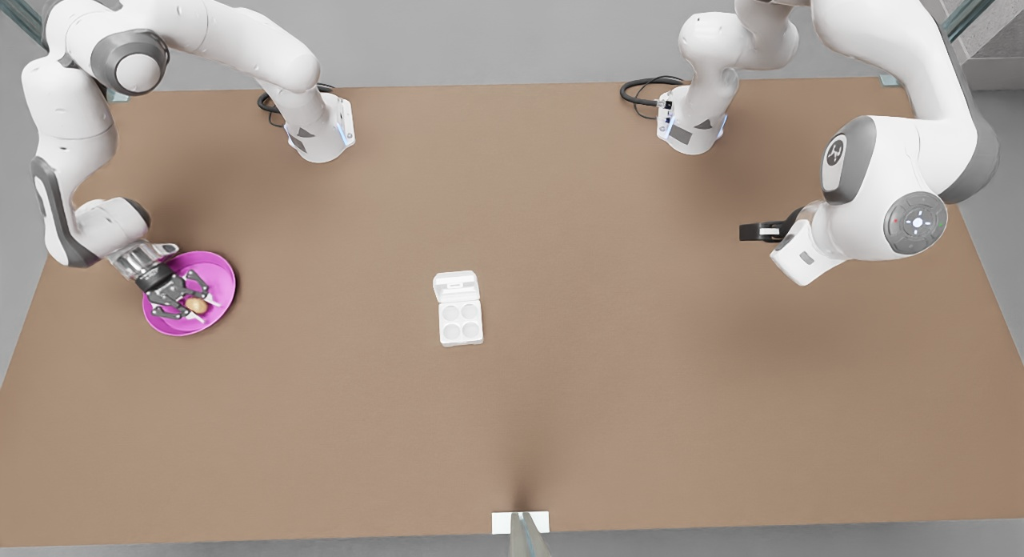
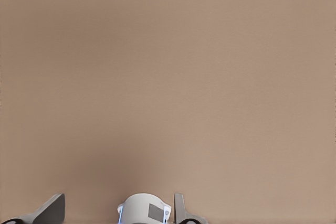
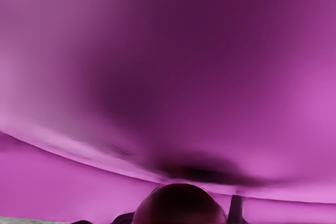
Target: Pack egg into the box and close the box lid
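Operator: Which step is in hand?

Guide: The pick-up of the egg (image 1: 196, 305). It lies on the pink plate (image 1: 221, 277) at the front view's left. Your right gripper (image 1: 186, 302) is down on that plate with its fingers spread on either side of the egg; whether the pads touch it yet, you cannot tell. In the right wrist view the egg (image 3: 179, 204) sits close under the camera against the plate (image 3: 168, 66).

Operator: Where is the box?

Guide: The box (image 1: 460, 320) stands mid-table, well apart from the plate. Its four cups are empty. The box lid (image 1: 456, 286) stands open, tilted up, on the side farther from the front camera.

Operator: And the other arm?

Guide: Your left gripper (image 1: 758, 232) waits raised at the front view's right. The left wrist view shows its fingers (image 2: 50, 210) spread over bare table (image 2: 168, 77).

Operator: What does the next move call for?

Guide: Probably a gentle, centred squeeze on the egg, since a smooth oval can slip sideways. Then lift it off the plate before you travel to a cup. The lid is likely left for afterwards.
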`<state>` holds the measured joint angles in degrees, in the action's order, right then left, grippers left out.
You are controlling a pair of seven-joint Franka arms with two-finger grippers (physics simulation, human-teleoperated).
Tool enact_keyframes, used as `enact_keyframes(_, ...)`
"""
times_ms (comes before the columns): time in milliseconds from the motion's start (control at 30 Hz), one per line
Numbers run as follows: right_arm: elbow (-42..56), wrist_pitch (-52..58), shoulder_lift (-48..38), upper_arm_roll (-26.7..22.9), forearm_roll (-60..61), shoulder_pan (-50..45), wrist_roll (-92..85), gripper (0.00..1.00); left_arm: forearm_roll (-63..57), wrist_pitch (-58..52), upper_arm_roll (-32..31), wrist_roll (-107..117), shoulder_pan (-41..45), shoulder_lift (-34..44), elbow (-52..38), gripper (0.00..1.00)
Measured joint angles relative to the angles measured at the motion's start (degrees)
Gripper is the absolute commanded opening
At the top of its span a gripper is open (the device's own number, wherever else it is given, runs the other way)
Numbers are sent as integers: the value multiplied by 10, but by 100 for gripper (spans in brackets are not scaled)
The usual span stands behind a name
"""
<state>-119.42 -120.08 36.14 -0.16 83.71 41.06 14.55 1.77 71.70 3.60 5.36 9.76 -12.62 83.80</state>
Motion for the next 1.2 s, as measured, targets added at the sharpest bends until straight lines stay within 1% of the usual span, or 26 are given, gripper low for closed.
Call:
enact_keyframes(33, 0, 4, -4, 0, 6, 0, -44, 30, 0, -8, -1, 1, 0, 0, 0, 100)
enact_keyframes(100, 3, 19, -20, 0, -25, 0, -109, 25, 1, -11, -2, 1, 0, 0, -1, 100)
enact_keyframes(133, 3, 22, -28, 0, -37, 0, -125, 22, 1, -15, -3, 2, 0, -1, -13, 100)
enact_keyframes(167, 4, 23, -41, 0, -63, 0, -132, 21, 1, -18, -3, 2, 1, -4, -19, 100)
enact_keyframes(233, 19, 42, -53, -1, -111, 0, -106, 21, 1, -23, -2, 2, 0, -4, -21, 100)
enact_keyframes(300, 46, 38, -63, 6, -176, -3, -12, 21, 1, -27, -2, 1, 0, -4, -28, 100)
enact_keyframes(333, 73, 35, -67, 15, -211, -34, 56, 21, 1, -27, -3, 1, 0, -4, -28, 100)
enact_keyframes(367, 118, 54, -68, 19, -269, -56, 149, 21, 1, -27, -2, 2, 1, -4, -28, 100)
enact_keyframes(433, 176, 54, -69, 19, -357, -114, 399, 21, 0, -31, -3, 2, 1, -4, -28, 100)
enact_keyframes(467, 219, 51, -66, 19, -431, -150, 484, 21, 0, -32, -3, 3, 1, -4, -28, 100)
enact_keyframes(500, 248, 56, -67, 18, -467, -176, 494, 21, 0, -32, -3, 3, 1, -4, -28, 100)
enact_keyframes(533, 280, 63, -74, 18, -507, -229, 495, 21, 0, -32, -3, 3, 1, -4, -28, 100)
enact_keyframes(567, 287, 68, -93, 18, -538, -261, 464, 21, 0, -32, -3, 3, 1, -4, -28, 100)
enact_keyframes(600, 288, 71, -103, 26, -542, -268, 410, 21, 0, -32, -3, 3, 1, -4, -28, 100)
enact_keyframes(733, 286, 64, -145, 35, -602, -400, 332, 21, 0, -31, -3, 3, 1, -8, -28, 100)
enact_keyframes(767, 286, 52, -145, 89, -643, -389, 331, 21, 0, -31, -3, 3, 1, -8, -28, 100)
enact_keyframes(833, 270, 13, -144, 219, -739, -345, 329, 21, 0, -31, -3, 2, 1, -8, -28, 100)
enact_keyframes(867, 251, -19, -143, 266, -771, -330, 320, 21, 0, -31, -3, 2, 1, -8, -28, 100)
enact_keyframes(933, 214, -85, -139, 323, -789, -324, 241, 21, 0, -31, -3, 2, 1, -11, -28, 100)
enact_keyframes(1000, 195, -132, -127, 392, -841, -325, 248, 21, 0, -31, -3, 2, 1, -12, -28, 100)
enact_keyframes(1033, 164, -171, -127, 421, -872, -325, 260, 21, 0, -31, -3, 2, 1, -12, -28, 100)
enact_keyframes(1067, 144, -204, -126, 436, -883, -321, 265, 21, -1, -31, -3, 2, 1, -12, -28, 100)
enact_keyframes(1100, 133, -218, -118, 452, -932, -325, 271, 21, -1, -31, -3, 2, 1, -12, -28, 100)
enact_keyframes(1200, 113, -255, -77, 451, -1005, -331, 274, 21, -1, -31, -3, 2, 1, -12, -28, 100)
